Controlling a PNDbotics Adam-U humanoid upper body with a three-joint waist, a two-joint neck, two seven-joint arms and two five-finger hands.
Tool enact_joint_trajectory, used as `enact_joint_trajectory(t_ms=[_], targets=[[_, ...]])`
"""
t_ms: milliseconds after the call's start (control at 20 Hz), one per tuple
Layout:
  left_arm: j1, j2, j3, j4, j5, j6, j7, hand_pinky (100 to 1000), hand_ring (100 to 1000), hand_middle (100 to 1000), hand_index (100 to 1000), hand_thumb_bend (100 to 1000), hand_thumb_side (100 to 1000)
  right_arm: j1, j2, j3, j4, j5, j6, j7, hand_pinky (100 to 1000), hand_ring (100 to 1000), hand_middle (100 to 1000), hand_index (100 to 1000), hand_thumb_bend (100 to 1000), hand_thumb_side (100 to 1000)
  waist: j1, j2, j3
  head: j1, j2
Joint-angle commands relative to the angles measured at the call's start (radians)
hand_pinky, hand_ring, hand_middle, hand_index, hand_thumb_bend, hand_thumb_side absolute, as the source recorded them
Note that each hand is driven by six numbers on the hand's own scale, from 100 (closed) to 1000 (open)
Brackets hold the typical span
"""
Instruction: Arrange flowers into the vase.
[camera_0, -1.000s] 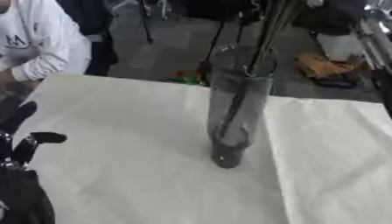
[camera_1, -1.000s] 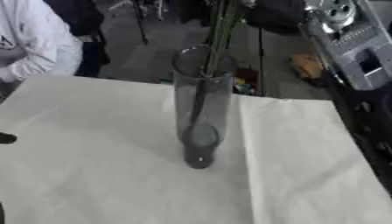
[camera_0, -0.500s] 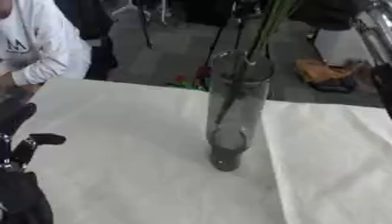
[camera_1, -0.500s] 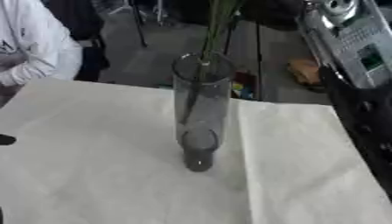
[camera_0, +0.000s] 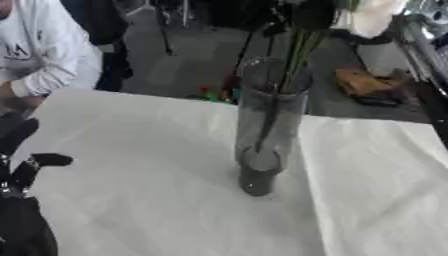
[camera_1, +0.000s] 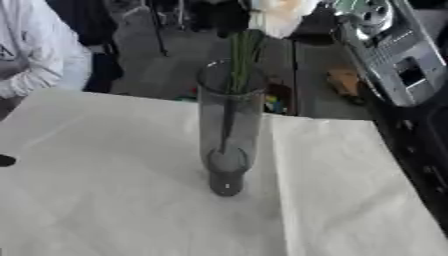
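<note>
A tall clear glass vase (camera_0: 267, 125) stands upright on the white-covered table (camera_0: 140, 200). Green flower stems (camera_1: 241, 55) run down through its mouth, and their lower ends show inside the glass. A white bloom (camera_1: 280, 15) sits above the stems at the top edge. My right arm (camera_1: 394, 50), silver and black, comes down the right side. A dark shape at the stems' top (camera_0: 306, 12) may be my right hand; its grip is hidden. My left hand (camera_0: 17, 165) rests open at the lower left, fingers up, well away from the vase.
A person in a white top (camera_0: 44, 55) sits at the table's far left corner, not touching the vase. Beyond the far table edge is grey floor with an orange-brown object (camera_0: 367, 85) and small coloured items (camera_0: 210, 92).
The stems have come lower into the vase, and the white bloom now shows at the top edge. My left hand has stayed where it was.
</note>
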Motion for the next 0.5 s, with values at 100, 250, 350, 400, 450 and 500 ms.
enact_joint_trajectory(t_ms=[100, 250, 350, 400, 450, 500], targets=[[-0.006, 0.013, -0.006, -0.017, 0.004, 0.000, -0.004, 480, 781, 741, 792, 147, 957, -0.026, -0.026, 0.016, 0.021, 0.029, -0.013, 0.020, 979, 1000, 909, 1000, 767, 839, 0.001, -0.030, 0.001, -0.005, -0.014], [-0.006, 0.014, -0.008, -0.017, 0.004, 0.000, -0.005, 481, 780, 741, 792, 147, 957, -0.028, -0.026, 0.037, 0.031, 0.034, -0.024, 0.020, 983, 1000, 918, 1000, 789, 810, -0.003, -0.031, 0.001, -0.006, -0.016], [-0.006, 0.014, -0.008, -0.017, 0.004, -0.001, -0.006, 480, 780, 740, 792, 146, 957, -0.029, -0.027, 0.043, 0.035, 0.037, -0.029, 0.020, 985, 1000, 924, 1000, 793, 798, -0.005, -0.031, 0.001, -0.005, -0.016], [-0.006, 0.014, -0.008, -0.017, 0.004, -0.001, -0.006, 480, 780, 740, 792, 145, 957, -0.030, -0.028, 0.044, 0.038, 0.039, -0.032, 0.020, 985, 1000, 924, 1000, 796, 798, -0.005, -0.031, 0.001, -0.005, -0.017], [-0.006, 0.014, -0.008, -0.017, 0.004, -0.001, -0.006, 481, 780, 740, 792, 146, 957, -0.030, -0.028, 0.044, 0.040, 0.041, -0.034, 0.020, 986, 1000, 926, 1000, 801, 797, -0.006, -0.031, 0.001, -0.005, -0.017], [-0.006, 0.014, -0.009, -0.017, 0.004, -0.001, -0.007, 481, 780, 740, 792, 146, 957, -0.031, -0.028, 0.044, 0.044, 0.042, -0.036, 0.020, 987, 1000, 926, 1000, 802, 800, -0.006, -0.031, 0.002, -0.004, -0.018]])
